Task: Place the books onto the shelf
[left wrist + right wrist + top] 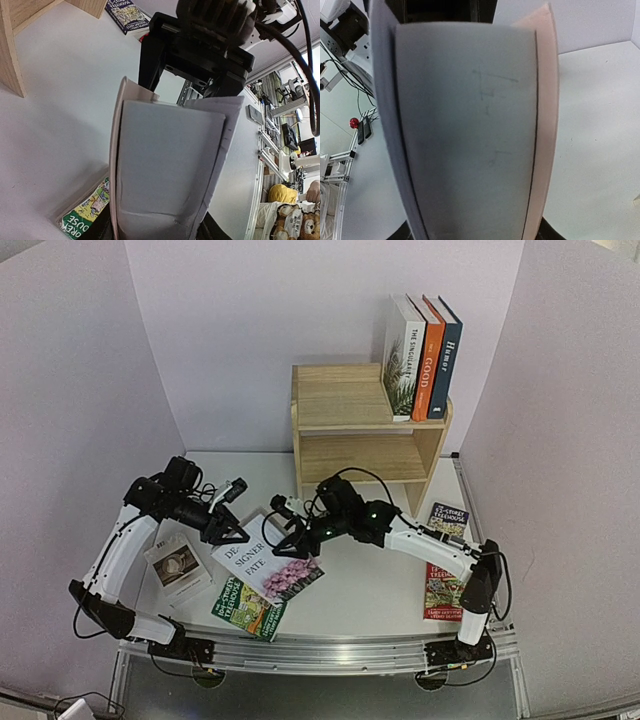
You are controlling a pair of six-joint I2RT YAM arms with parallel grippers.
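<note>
Down at the bottom left we have the green Treehouse paperback (247, 608) flat on the table (370, 585). Just above it the white pink-flowers book (268, 565) hangs tilted between the two arms. The left gripper (232, 532) pinches its left edge. The right gripper (290, 538) straddles the opposite edge, but we cannot tell whether it presses. Far back, upper middle, the shelf (345, 400) carries three upright books (428, 358) on its top right.
</note>
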